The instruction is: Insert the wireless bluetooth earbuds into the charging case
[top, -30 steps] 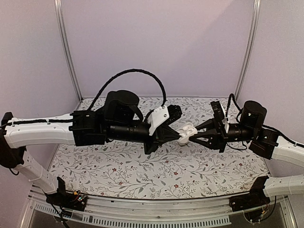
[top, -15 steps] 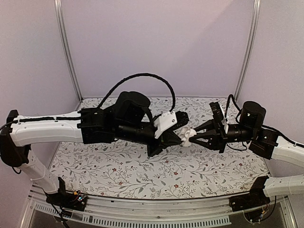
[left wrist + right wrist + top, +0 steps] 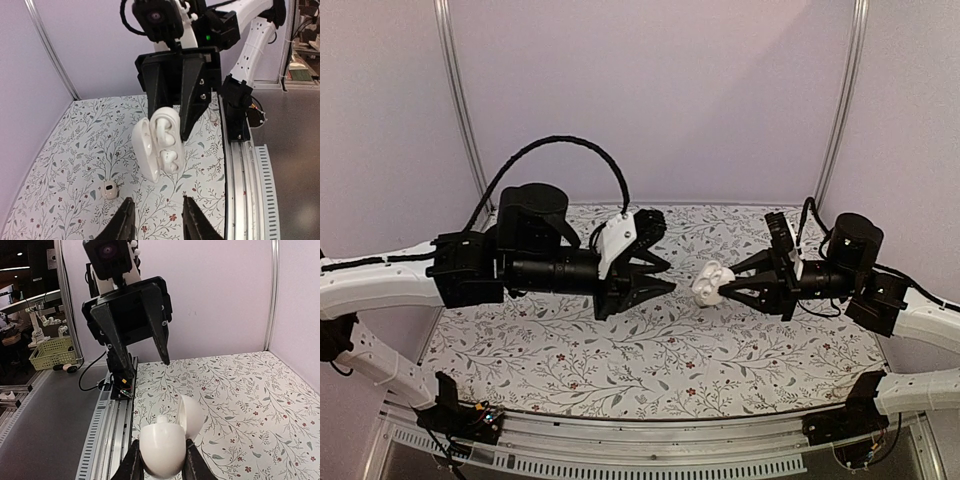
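White plastic is seen mid-scene. The left hand (image 3: 668, 277) is spread & empty, just left of the charging case (image 3: 708, 285), not touching, prob. to leave room. The case is held lid-open above the tabletop (image 3: 570, 350), sockets turned twd that hand for insertion; one earbud (image 3: 170, 159) appears seated. The case is clamped at its base by the right hand (image 3: 722, 286). Below the case a small white piece (image 3: 109, 189) lies on the tabletop, poss. the 2nd bud.
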Motion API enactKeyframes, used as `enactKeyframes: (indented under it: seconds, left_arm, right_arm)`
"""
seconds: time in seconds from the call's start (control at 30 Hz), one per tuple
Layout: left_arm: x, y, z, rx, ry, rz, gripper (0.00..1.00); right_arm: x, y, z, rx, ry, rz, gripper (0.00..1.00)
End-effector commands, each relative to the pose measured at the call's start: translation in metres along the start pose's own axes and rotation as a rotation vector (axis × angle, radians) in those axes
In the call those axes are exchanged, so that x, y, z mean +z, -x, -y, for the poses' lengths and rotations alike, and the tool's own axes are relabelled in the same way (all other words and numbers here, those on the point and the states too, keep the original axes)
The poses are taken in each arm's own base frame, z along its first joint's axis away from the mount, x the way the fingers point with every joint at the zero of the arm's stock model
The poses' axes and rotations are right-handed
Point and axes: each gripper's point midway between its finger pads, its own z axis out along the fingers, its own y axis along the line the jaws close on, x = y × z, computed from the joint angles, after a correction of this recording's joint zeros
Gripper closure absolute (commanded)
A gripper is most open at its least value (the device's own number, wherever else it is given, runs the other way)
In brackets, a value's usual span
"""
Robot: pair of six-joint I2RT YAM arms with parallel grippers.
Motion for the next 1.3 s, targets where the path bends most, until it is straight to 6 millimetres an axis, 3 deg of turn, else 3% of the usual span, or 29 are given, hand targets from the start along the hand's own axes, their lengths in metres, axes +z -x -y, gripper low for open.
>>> enactKeyframes:
  seconds: [0.0,0.2,0.33,0.4,0.53,0.67,0.9,1.13,1.27]
  left_arm:
    - [-0.011,0.004,-0.037,-0.061,0.114,0.07,0.68]
    - [0.013,0.003,-0.051,-0.065,0.155,0.032,0.69]
    - [0.029,0.004,-0.046,-0.052,0.125,0.02,0.71]
    - [0.032,0.009,-0.034,-0.032,0.078,0.036,0.72]
    - [0.028,0.016,-0.004,0.026,-0.026,0.068,0.74]
    - [0.021,0.02,0.002,0.028,-0.042,0.093,0.76]
    - [0.026,0.018,0.005,0.037,-0.042,0.067,0.76]
    - [0.01,0.011,-0.017,-0.051,-0.019,0.143,0.61]
    - [0.015,0.007,-0.019,-0.078,-0.033,0.161,0.54]
  right_arm:
    - [-0.001,0.009,-0.008,-0.022,0.04,0.032,1.0]
    - [0.002,0.012,-0.017,0.006,0.109,0.04,1.0]
    - [0.004,0.012,-0.016,0.012,0.114,0.04,1.0]
    - [0.005,0.012,-0.013,0.017,0.103,0.038,1.0]
    - [0.005,0.011,-0.006,0.025,0.06,0.037,1.0]
    - [0.005,0.011,0.0,0.035,0.023,0.033,1.0]
    - [0.006,0.011,0.002,0.037,0.015,0.031,1.0]
    - [0.004,0.005,0.009,0.059,-0.023,0.043,1.0]
    - [0.003,0.004,0.023,0.102,-0.083,0.059,1.0]
